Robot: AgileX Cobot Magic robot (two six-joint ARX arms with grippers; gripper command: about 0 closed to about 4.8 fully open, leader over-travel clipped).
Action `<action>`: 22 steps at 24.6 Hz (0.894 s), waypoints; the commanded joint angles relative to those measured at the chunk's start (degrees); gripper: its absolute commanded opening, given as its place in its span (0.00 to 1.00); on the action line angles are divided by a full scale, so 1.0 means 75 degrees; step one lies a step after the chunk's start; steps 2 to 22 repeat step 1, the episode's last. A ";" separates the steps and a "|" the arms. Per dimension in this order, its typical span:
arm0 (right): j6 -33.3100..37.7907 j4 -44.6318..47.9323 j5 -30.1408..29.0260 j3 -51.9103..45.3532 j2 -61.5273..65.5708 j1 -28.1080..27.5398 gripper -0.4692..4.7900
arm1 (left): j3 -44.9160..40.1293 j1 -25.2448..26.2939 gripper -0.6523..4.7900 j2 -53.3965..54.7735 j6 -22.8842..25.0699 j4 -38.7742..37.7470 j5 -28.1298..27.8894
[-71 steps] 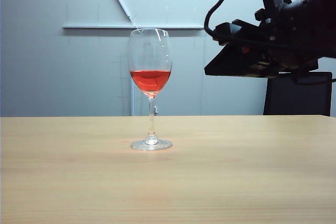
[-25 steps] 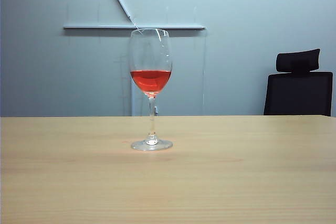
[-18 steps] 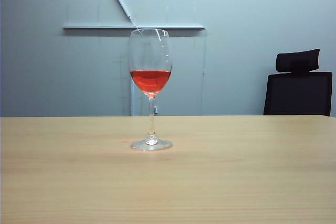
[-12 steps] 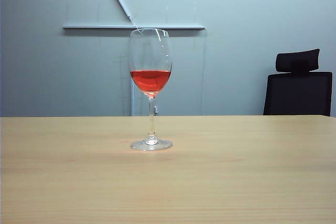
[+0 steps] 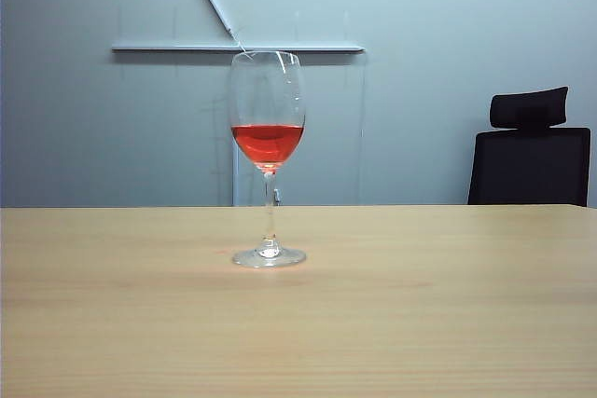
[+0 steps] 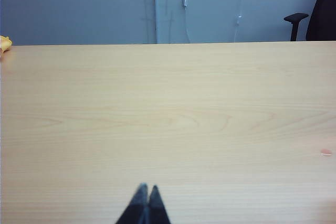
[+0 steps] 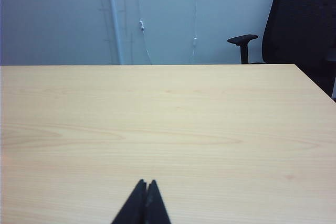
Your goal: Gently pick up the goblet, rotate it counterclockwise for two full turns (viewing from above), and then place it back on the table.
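Observation:
The goblet (image 5: 268, 146), a tall clear glass with red liquid in its bowl, stands upright on the light wood table (image 5: 420, 305) in the exterior view, a little left of centre. Neither arm shows in that view. In the left wrist view my left gripper (image 6: 146, 187) is shut with nothing between its tips, above bare table (image 6: 168, 108). My right gripper (image 7: 146, 182) is likewise shut and empty in the right wrist view, over table (image 7: 157, 124). Neither wrist view shows the goblet.
A black office chair (image 5: 530, 156) stands behind the table's far edge at the right, also seen as the chair (image 7: 302, 24) in the right wrist view. A small yellow object (image 6: 4, 43) lies at the table's far edge in the left wrist view.
The right arm, which hung at the upper right of the exterior view almost three seconds ago, has left that view. Over the last second nothing has moved; the goblet stands where it was.

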 commanded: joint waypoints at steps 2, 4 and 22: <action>-0.0020 0.0134 0.0012 -0.0029 -0.0012 -0.0006 0.07 | 0.0029 0.0000 0.11 0.0017 0.0003 0.0096 0.0023; -0.0020 0.0134 0.0012 -0.0029 -0.0012 -0.0006 0.07 | 0.0029 0.0000 0.11 0.0017 0.0003 0.0096 0.0023; -0.0020 0.0134 0.0012 -0.0029 -0.0012 -0.0006 0.07 | 0.0029 0.0000 0.11 0.0017 0.0003 0.0096 0.0023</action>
